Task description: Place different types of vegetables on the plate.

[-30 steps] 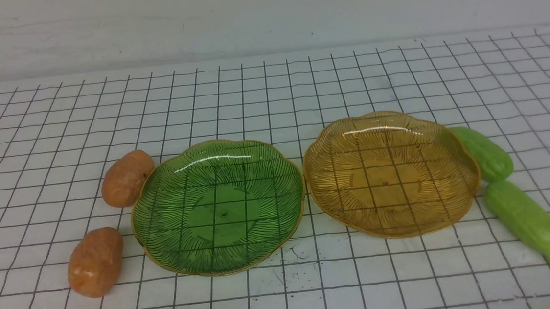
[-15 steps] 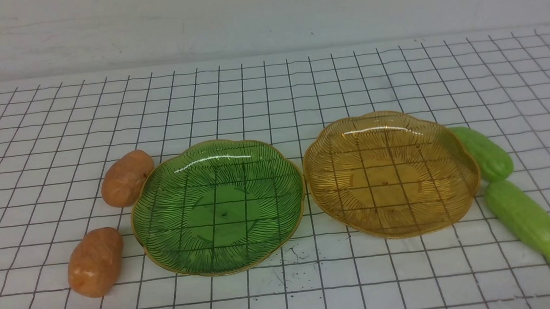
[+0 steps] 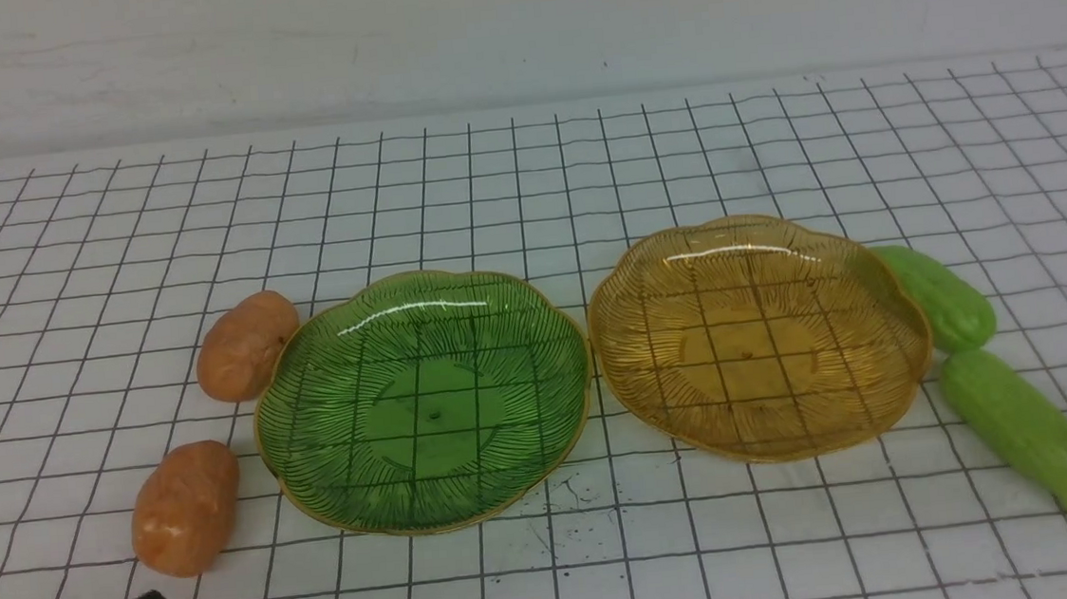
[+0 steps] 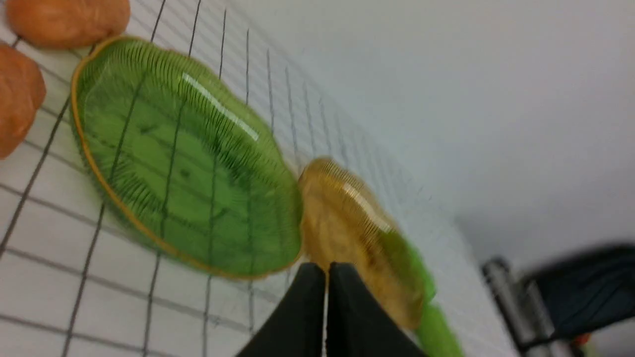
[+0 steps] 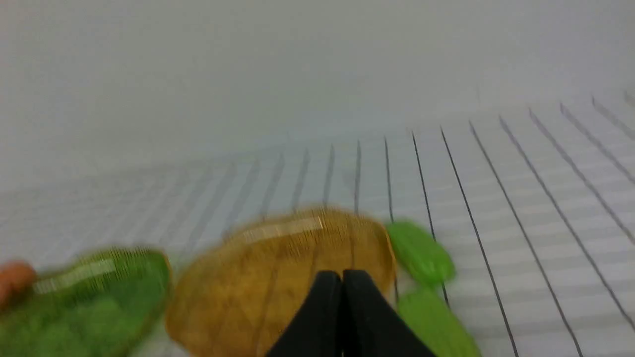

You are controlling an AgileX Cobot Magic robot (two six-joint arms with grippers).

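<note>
Sitting against the far potato (image 3: 247,346), the green plate (image 3: 428,412) crowds it; left gripper (image 4: 326,271), right gripper (image 5: 342,276) pinched together.

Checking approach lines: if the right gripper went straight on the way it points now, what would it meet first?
Probably the white back wall: the shut right gripper points nearly level, well above the amber plate. The two light green cucumber toys lie off that line. Blur leaves depth uncertain.

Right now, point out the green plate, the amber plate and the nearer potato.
green plate (image 3: 330,377), front view, on its bare left inner wall.
amber plate (image 3: 849,375), front view, on its bare right inner wall.
nearer potato (image 3: 185,508), front view, on its middle.
</note>
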